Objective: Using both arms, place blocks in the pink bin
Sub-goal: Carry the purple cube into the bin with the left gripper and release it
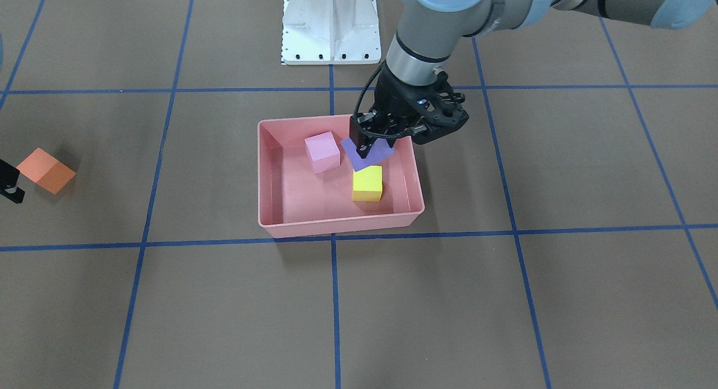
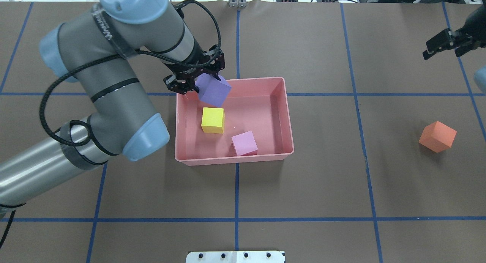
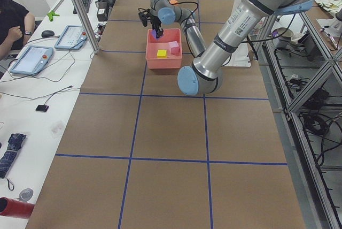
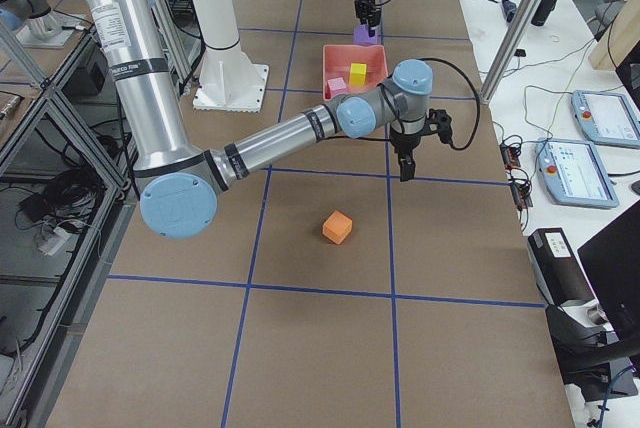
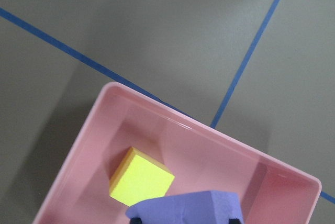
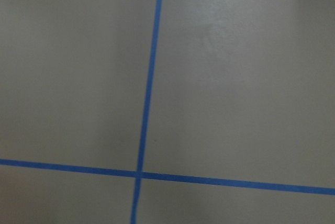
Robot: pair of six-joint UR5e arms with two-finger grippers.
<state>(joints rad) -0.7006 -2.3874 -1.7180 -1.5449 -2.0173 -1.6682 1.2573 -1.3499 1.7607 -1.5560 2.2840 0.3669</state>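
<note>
The pink bin (image 2: 289,118) sits mid-table and holds a yellow block (image 2: 212,120) and a light pink block (image 2: 244,143), both resting on its floor. My left gripper (image 2: 203,84) is shut on the purple block (image 2: 215,91) and holds it tilted above the bin's far left corner, just above the yellow block (image 1: 367,183). The left wrist view shows the purple block (image 5: 199,208) at the bottom edge, over the bin (image 5: 209,130). The orange block (image 2: 437,137) lies on the table far to the right. My right gripper (image 2: 443,50) is open and empty, beyond the orange block.
A white metal pedestal (image 1: 331,24) stands at the robot's side of the table, behind the bin. Blue tape lines form a grid on the brown table. The right wrist view shows only bare table and tape.
</note>
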